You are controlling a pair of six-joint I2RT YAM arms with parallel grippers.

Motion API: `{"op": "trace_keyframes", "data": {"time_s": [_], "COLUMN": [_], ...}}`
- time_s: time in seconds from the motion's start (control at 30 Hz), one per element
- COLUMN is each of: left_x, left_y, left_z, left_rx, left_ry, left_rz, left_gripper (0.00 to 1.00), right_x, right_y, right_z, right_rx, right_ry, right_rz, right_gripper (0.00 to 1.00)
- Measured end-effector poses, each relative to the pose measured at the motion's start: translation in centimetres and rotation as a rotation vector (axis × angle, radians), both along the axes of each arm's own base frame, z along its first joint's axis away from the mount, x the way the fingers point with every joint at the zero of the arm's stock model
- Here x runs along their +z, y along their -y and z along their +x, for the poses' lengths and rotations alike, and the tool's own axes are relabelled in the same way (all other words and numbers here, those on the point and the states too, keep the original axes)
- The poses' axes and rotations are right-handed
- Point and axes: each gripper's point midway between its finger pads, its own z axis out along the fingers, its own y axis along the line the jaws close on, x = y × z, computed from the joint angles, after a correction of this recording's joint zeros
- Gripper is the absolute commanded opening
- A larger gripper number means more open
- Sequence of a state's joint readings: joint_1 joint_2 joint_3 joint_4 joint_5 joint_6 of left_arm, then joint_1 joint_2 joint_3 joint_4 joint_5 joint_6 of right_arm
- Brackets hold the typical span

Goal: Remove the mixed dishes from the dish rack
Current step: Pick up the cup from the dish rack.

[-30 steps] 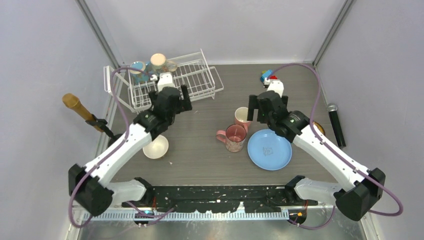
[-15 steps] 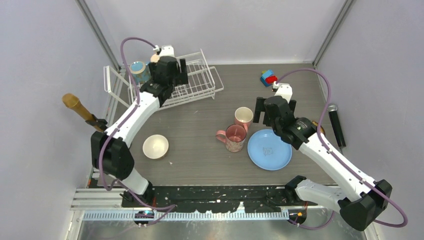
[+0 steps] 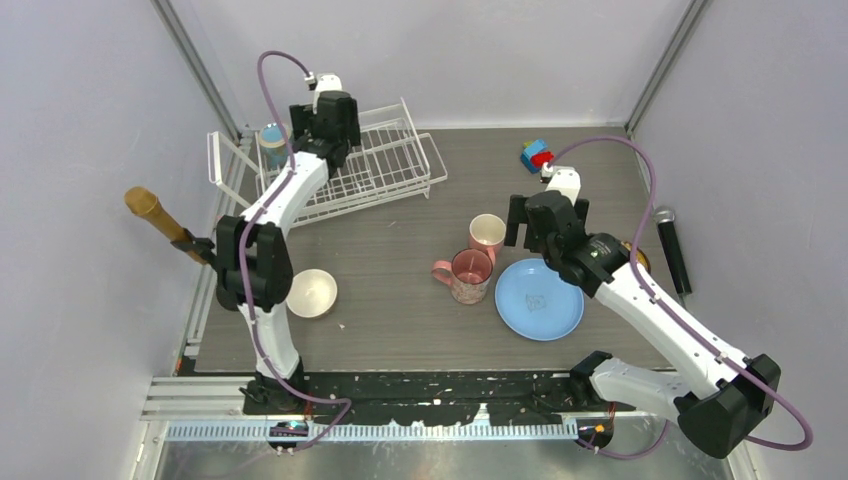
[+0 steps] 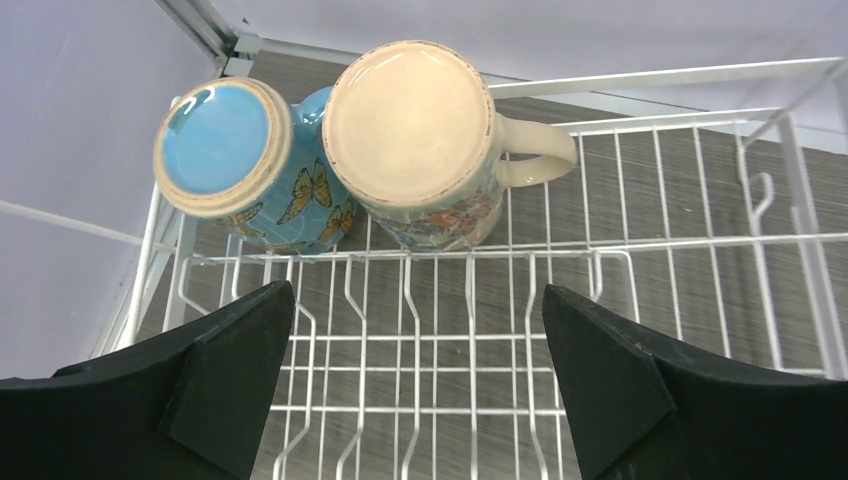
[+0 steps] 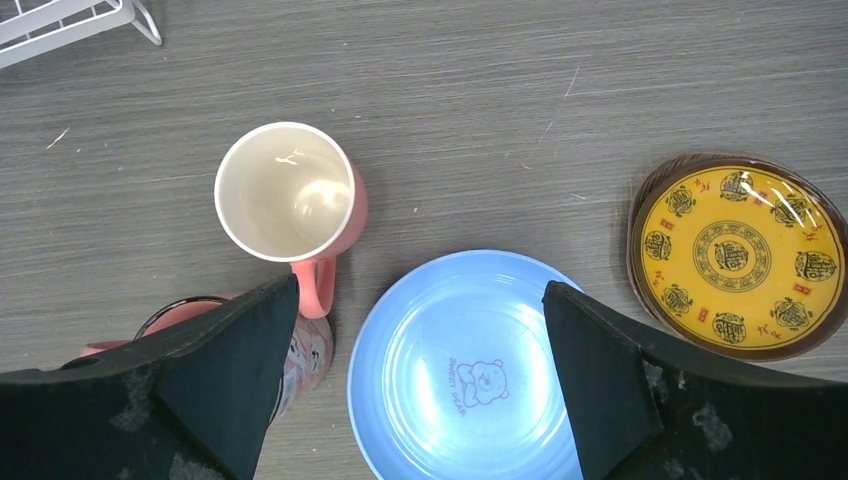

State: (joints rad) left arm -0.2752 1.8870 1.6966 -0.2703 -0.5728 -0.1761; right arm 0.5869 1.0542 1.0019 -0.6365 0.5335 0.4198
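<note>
Left wrist view: you see the cream mug (image 4: pixel 415 130) and the teal mug (image 4: pixel 230 160) from straight above. Both are upside down with bases up, touching side by side in the far left corner of the dish rack (image 4: pixel 500 350). In the top view the arm covers the cream one.
Right wrist view: it gives you the whole yellow patterned plate (image 5: pixel 740 255), flat on the table (image 3: pixel 400 320) just right of the light-blue plate (image 5: pixel 470 370). From above, the right arm hides nearly all of it.
Top view: only here do you see the small cream bowl (image 3: pixel 311 293), upright on the table beside the left arm and well apart from the rack.
Left tool (image 4: pixel 415 300): spread wide, gripping nothing, over the rack wires just short of the two mugs.
Right tool (image 5: pixel 420 300): spread wide, nothing between its fingers, above the spot where the pink mugs meet the blue plate.
Pink mugs: the upright pink mug (image 5: pixel 290 195) stands mouth up, its handle towards the second pink mug (image 5: pixel 305 350). The wrist view half hides that second mug behind a finger, and the top view shows it upright too.
Around: toy blocks (image 3: pixel 536 154) sit at the far right of the table, a black microphone (image 3: pixel 672 245) lies along the right edge, and a gold microphone (image 3: pixel 160 222) is on the left side.
In the way: a row of wire loops crosses between the left tool and the mugs.
Rack contents: the teal and cream mugs.
</note>
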Motion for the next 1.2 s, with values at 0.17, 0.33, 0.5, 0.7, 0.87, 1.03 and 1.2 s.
{"op": "trace_keyframes", "data": {"time_s": [0.17, 0.33, 0.5, 0.7, 0.87, 1.03, 1.2], "left_x": [-2.5, -2.9, -1.9, -2.6, -4.0, -4.5, -4.3], "left_y": [-1.1, -2.1, -3.8, -4.3, -4.0, -4.2, -5.1], "left_z": [1.8, 2.8, 4.3, 6.2, 7.5, 8.1, 8.6], "left_rx": [0.039, 0.064, 0.106, 0.112, 0.101, 0.104, 0.110], "left_ry": [-0.011, 0.018, 0.100, 0.143, 0.140, 0.153, 0.178], "left_rz": [0.016, 0.003, -0.017, -0.029, -0.031, -0.067, -0.111], "left_gripper": [0.99, 0.99, 0.99, 0.99, 0.99, 0.99, 0.99], "right_x": [-0.4, -0.7, -0.9, -2.2, -2.7, -2.5, -3.1], "right_y": [-0.1, -0.1, -0.1, -0.3, -0.6, -0.6, -0.7], "right_z": [0.1, 0.0, -0.1, 0.2, 0.4, 0.5, 0.7], "right_rx": [0.003, 0.006, 0.015, 0.027, 0.036, 0.045, 0.051], "right_ry": [-0.012, -0.026, -0.036, -0.077, -0.097, -0.092, -0.108], "right_rz": [-0.005, -0.012, -0.019, -0.057, -0.068, -0.079, -0.098], "right_gripper": [1.00, 1.00, 1.00, 1.00, 1.00, 1.00, 1.00]}}
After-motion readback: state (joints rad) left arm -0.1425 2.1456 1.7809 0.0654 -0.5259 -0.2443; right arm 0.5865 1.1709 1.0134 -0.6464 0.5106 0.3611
